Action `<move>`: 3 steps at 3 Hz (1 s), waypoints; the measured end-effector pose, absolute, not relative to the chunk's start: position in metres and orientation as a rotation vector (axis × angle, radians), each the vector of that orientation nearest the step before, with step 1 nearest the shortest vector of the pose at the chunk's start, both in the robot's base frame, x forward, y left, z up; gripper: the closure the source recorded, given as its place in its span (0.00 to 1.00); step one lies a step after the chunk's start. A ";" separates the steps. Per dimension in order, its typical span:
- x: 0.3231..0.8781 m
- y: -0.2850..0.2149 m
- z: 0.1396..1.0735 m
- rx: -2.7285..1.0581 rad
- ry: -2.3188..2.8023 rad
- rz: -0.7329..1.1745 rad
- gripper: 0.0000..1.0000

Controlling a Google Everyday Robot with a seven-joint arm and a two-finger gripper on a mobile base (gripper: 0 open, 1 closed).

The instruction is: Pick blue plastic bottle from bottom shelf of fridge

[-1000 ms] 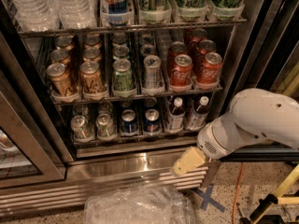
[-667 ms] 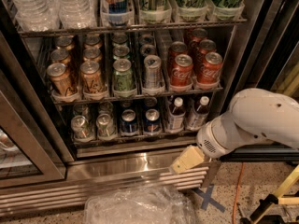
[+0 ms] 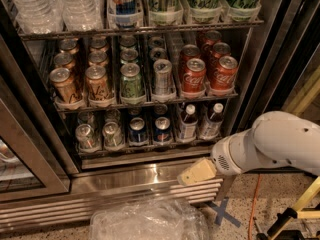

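The tan gripper (image 3: 197,171) hangs low outside the fridge (image 3: 252,69), at the end of the white arm (image 3: 280,141) that reaches in from the right. Whether it is apart or together cannot be told. It sits over the steel sill, just above the slatted base grille (image 3: 125,204) and below the front edge of the bottom shelf (image 3: 130,153).

The blue plastic bottle (image 3: 187,123) stands upright at the front of that shelf, up and slightly left of the gripper and apart from it. A second white-capped bottle (image 3: 212,121) stands just beside it on the right, and blue cans (image 3: 161,129) on the left. The rack of red cola cans (image 3: 207,74) sits close over the caps. The right-hand frame post is near the second bottle. Crumpled clear plastic (image 3: 150,219) lies on the floor below.

Against a second ago, the gripper has edged only a touch leftward; the shelf contents are unchanged.
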State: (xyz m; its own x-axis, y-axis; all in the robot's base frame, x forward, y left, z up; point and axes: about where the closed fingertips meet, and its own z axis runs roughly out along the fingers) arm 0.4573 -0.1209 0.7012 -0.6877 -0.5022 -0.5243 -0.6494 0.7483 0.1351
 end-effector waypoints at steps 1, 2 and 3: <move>0.470 -0.128 0.693 -0.667 2.450 0.403 0.00; 0.478 -0.128 0.688 -0.516 2.410 0.344 0.00; 0.499 -0.131 0.701 -0.412 2.316 0.291 0.00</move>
